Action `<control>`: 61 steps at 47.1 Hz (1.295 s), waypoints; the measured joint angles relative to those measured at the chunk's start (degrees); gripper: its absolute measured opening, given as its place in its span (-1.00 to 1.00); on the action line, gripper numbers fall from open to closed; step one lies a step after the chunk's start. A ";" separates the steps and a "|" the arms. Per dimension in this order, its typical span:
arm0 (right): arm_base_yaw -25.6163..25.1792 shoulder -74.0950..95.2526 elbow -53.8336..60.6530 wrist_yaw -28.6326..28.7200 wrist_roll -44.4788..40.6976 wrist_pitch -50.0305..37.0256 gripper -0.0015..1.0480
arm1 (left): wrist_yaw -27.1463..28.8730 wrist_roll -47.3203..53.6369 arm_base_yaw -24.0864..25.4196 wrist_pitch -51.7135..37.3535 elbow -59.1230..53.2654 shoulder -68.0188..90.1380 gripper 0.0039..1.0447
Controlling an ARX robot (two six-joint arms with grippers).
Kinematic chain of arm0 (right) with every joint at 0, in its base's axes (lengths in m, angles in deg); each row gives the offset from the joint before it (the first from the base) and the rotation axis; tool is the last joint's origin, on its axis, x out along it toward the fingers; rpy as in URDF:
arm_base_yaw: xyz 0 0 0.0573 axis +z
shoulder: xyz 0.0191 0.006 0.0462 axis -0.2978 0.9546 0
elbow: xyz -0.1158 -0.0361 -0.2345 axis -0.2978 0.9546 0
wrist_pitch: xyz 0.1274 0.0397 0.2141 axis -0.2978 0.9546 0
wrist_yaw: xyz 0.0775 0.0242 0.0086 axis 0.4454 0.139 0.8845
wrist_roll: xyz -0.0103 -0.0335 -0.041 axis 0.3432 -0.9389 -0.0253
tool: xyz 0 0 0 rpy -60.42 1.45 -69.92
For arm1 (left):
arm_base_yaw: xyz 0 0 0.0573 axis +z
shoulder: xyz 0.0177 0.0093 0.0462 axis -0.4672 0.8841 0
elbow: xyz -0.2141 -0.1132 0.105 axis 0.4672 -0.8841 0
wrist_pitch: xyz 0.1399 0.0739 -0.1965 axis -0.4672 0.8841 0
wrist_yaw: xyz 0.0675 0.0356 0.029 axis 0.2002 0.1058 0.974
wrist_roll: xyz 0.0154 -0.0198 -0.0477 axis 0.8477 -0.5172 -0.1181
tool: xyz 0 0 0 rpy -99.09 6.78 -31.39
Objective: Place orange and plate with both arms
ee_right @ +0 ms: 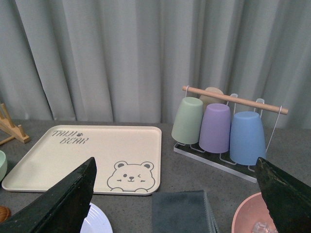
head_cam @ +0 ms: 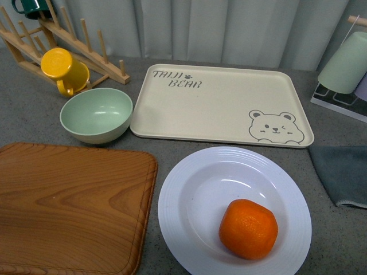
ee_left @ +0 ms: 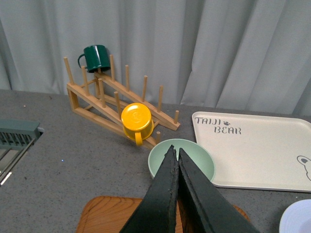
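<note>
1. On the near right of the table, the orange sits inside the white plate, off-centre toward the plate's near right side. The plate lies just in front of the bear tray and beside the wooden board.
2. You hold nothing with either arm, and neither arm shows in the front view. I judge the task to be at a reach stage, with no grasp made on fruit or plate.
3. Your left gripper has its fingers pressed together with nothing between them. It hangs above the far edge of the wooden board, pointing toward the pale green bowl, well left of the plate.
4. Your right gripper has its fingers spread wide and empty. It faces the bear tray and the grey cloth, with only a sliver of the plate at the edge of its view.
5. For the next move, you would likely bring the right arm down and back toward the orange, since its fingers are already parted. The left must part its fingers before taking the plate's rim.
</note>
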 joint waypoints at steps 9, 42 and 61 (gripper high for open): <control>0.00 0.00 0.02 -0.02 0.00 0.00 0.83 | -1.03 0.00 2.25 7.10 -0.92 -8.55 -0.93; 0.00 0.00 0.00 -0.02 0.00 0.00 0.83 | -1.11 0.00 2.32 30.84 -0.96 -33.99 -0.93; 0.00 0.00 0.00 -0.02 0.00 0.00 0.83 | -1.11 0.00 2.32 37.77 -0.96 -40.92 -0.93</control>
